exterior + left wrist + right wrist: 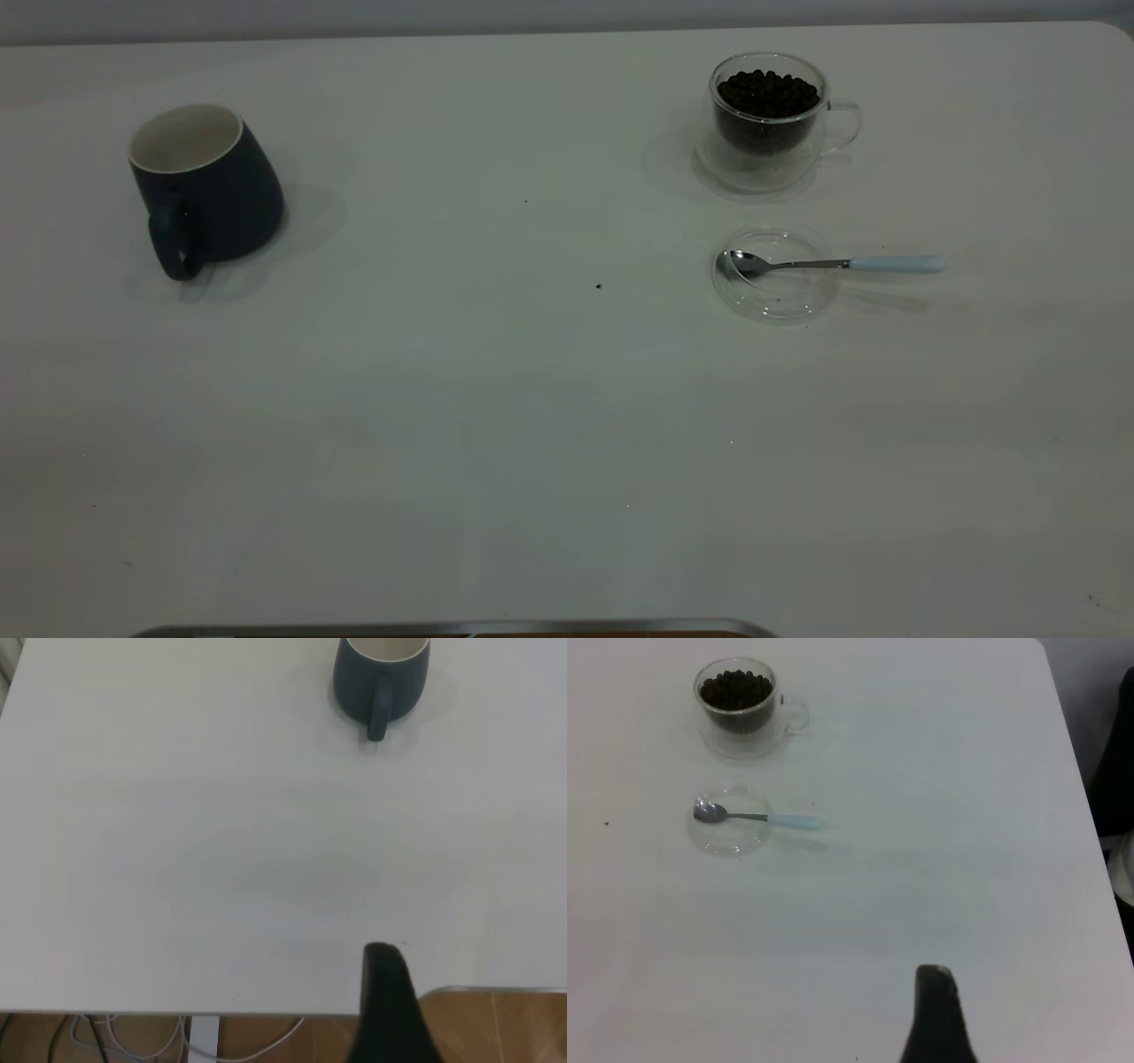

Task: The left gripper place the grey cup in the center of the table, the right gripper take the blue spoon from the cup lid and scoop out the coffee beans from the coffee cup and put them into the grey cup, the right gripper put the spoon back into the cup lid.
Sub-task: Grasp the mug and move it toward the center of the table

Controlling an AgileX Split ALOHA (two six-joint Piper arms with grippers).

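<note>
We see the grey cup (pixel 205 188) upright at the tabletop's (pixel 496 425) left, untouched. At right, the spoon (pixel 828 263) rests its bowl in the lid (pixel 776 292), near the glass cup (pixel 769 120) of beans (pixel 767 92). One dark finger of each gripper shows, left (pixel 390 1005) and right (pixel 937 1014), so we cannot tell how either's jaws stand.

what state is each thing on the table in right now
grey cup: upright, empty, at the table's left side, not yet in the center
coffee cup: upright, holding beans
coffee beans: heaped to the coffee cup's rim
cup lid: flat on the table, near the coffee cup
blue spoon: bowl resting in the lid, handle sticking out past the rim
left pincer: off the cup, holding nothing
right pincer: off the spoon, holding nothing
</note>
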